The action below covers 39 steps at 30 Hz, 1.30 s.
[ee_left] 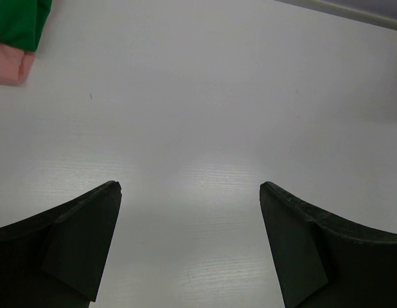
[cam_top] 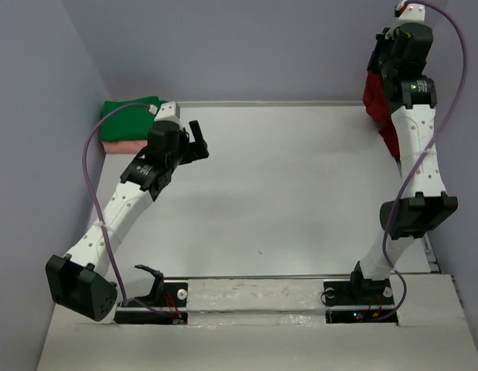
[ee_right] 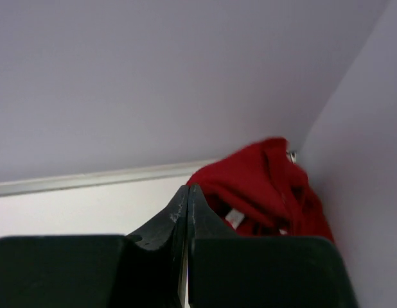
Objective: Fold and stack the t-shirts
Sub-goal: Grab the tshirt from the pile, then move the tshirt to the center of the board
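Note:
A folded bright green t-shirt [cam_top: 131,116] lies on a folded pale pink t-shirt [cam_top: 119,145] in the far left corner of the table. Their corners show in the left wrist view, green [ee_left: 18,22] over pink [ee_left: 9,64]. My left gripper [cam_top: 196,139] hangs just right of that stack, open over bare table [ee_left: 190,189]. The dark red t-shirt [cam_top: 372,97] hangs from my right gripper in the far right corner. My right gripper [cam_top: 382,58] is raised. In the right wrist view the jaws [ee_right: 187,187] are shut with cloth between them, and the red t-shirt [ee_right: 263,186] hangs just beyond and to the right.
The white table [cam_top: 285,178] is boxed in by pale walls at the left, back and right. A raised strip [ee_right: 89,179] runs along its far edge. Both arm bases sit on the near rail [cam_top: 254,297].

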{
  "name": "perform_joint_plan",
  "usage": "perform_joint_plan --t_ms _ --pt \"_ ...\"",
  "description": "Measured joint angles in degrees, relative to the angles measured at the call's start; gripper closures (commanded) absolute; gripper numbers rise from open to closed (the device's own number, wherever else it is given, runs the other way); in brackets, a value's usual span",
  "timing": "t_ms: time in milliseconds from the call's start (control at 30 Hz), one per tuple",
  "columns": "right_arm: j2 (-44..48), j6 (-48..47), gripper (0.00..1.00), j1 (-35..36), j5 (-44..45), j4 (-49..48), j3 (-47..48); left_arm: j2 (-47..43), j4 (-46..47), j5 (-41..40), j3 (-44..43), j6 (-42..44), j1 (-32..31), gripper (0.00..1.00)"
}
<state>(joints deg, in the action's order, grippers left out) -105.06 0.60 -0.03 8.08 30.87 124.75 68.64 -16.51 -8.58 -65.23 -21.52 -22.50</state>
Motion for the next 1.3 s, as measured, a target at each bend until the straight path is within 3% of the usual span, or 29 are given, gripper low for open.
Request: perform_joint_plan --t_ms 200,600,867,1033,1133,1300 --pt "11.26 -3.56 1.00 5.53 -4.72 1.33 5.62 -0.04 0.48 -0.70 1.01 -0.44 -1.05 0.02" --pt "20.55 -2.21 1.00 15.52 -23.54 5.25 9.99 -2.32 0.15 -3.15 3.80 -2.23 -2.49 0.02" --pt "25.20 2.23 1.00 15.54 -34.32 5.20 10.97 -7.56 -1.51 -15.34 3.67 -5.40 -5.70 0.02" --pt "25.07 1.46 1.00 15.89 -27.82 8.11 13.07 -8.98 -3.10 -22.10 1.53 -5.68 -6.86 0.02" --pt "22.73 -1.68 1.00 15.98 -17.77 11.15 16.90 -8.70 -3.17 -23.34 -0.72 -5.35 -7.21 0.02" --pt "23.30 -7.19 1.00 15.98 0.13 11.78 11.87 -6.82 -3.28 -25.09 -1.92 -5.33 -10.97 0.02"
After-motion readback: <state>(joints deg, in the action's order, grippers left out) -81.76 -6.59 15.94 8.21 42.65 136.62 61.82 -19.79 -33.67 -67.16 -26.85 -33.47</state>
